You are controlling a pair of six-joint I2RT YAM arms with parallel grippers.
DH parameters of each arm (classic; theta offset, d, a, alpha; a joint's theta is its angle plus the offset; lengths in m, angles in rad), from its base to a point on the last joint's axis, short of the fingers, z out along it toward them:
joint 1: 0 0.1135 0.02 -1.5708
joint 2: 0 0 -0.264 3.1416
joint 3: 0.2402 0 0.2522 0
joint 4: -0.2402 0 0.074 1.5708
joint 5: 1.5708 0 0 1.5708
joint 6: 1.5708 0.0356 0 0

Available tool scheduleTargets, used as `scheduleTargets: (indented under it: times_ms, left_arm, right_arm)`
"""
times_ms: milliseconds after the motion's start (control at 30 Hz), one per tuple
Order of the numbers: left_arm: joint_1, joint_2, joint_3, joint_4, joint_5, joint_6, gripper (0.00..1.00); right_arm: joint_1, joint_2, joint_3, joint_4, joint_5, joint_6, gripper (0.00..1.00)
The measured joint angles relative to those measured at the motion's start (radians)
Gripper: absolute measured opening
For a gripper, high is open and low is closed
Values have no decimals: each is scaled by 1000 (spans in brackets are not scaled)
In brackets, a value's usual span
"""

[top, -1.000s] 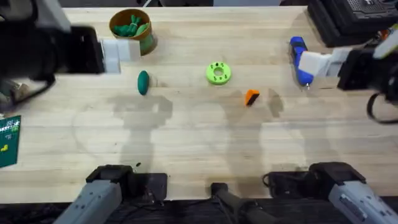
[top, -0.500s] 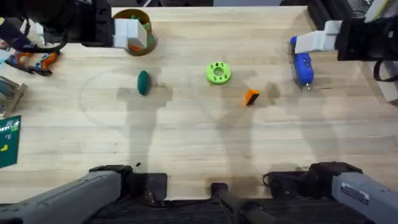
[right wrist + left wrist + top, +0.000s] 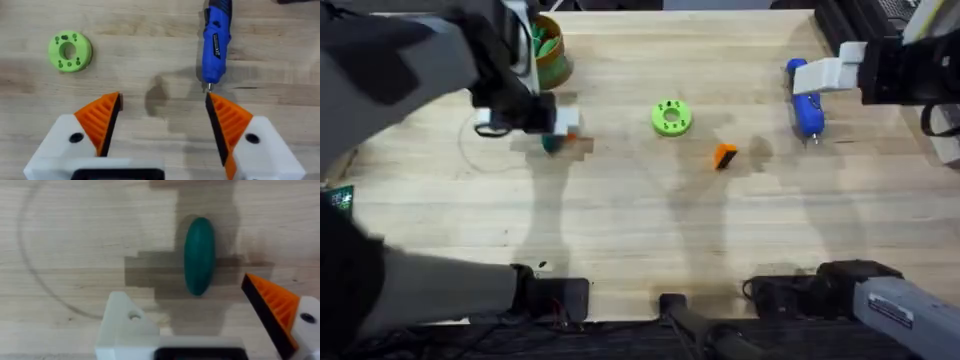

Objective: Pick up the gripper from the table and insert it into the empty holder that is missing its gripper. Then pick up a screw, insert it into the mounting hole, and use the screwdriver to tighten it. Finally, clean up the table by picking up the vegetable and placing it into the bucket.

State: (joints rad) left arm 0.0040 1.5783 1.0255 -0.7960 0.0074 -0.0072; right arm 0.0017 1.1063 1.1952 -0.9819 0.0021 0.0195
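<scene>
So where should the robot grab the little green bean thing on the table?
Probably around the middle of the vegetable, coming straight down from above. It lies flat on the table, long and narrow, so the fingers would best close across its slim width, not its rounded ends.

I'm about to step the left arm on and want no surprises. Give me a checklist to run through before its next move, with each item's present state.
1. Left tool open: ok, jaws stand apart.
2. Left tool has both orange fingers: not ok; the empty holder is bare white, the other side carries an orange finger.
3. The vegetable free on the table: ok, lying flat just ahead of the left tool, untouched.
4. The other orange finger fetched: not ok, it lies loose on the table.
5. The screwdriver clear of the right tool: ok, ahead of its open fingers.
6. Screw located: cannot tell.
</scene>
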Motion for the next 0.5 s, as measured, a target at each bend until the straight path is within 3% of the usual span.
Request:
scheduleTargets:
  times_ms: [133, 300, 333, 367, 500]
  left_arm:
    - [0, 98, -16, 73, 12, 5, 987]
    - [0, 110, -9, 96, 31, 10, 958]
    - [0, 110, -9, 103, 37, 10, 841]
    - [0, 111, -9, 120, 41, 11, 654]
    - [-10, 113, -9, 144, 52, 12, 60]
  right_arm:
    - [0, 0, 0, 1, 0, 0, 992]
    - [0, 0, 0, 1, 0, 0, 991]
    - [0, 0, 0, 0, 0, 0, 990]
    - [0, 0, 0, 0, 0, 0, 990]
    - [0, 0, 0, 0, 0, 0, 992]
